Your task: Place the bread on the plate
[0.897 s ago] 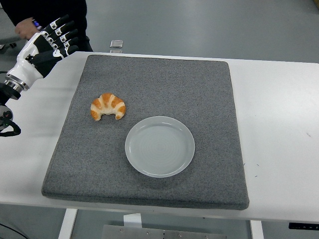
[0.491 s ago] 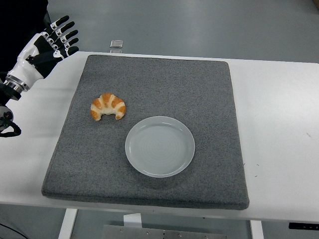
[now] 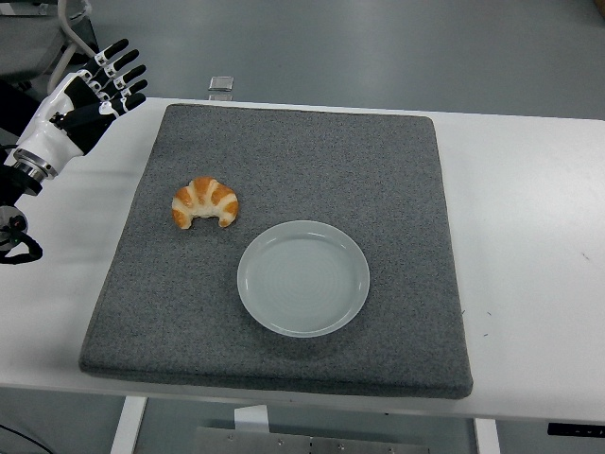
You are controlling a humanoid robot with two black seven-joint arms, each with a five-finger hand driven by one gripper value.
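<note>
A golden croissant (image 3: 205, 202) lies on the grey mat (image 3: 312, 151), left of centre. Just right and nearer, an empty pale plate (image 3: 302, 277) rests on the same mat. My left hand (image 3: 106, 83), black and white, hovers over the table's far left corner, up and left of the croissant, fingers spread and holding nothing. No right arm shows.
The mat covers most of the white table (image 3: 529, 189). A small dark metal piece (image 3: 221, 84) sits past the table's far edge. A dark shape (image 3: 19, 99) shows at the top left behind my forearm.
The person at the top left has withdrawn out of view. My left hand has barely moved; croissant and plate have not moved.
</note>
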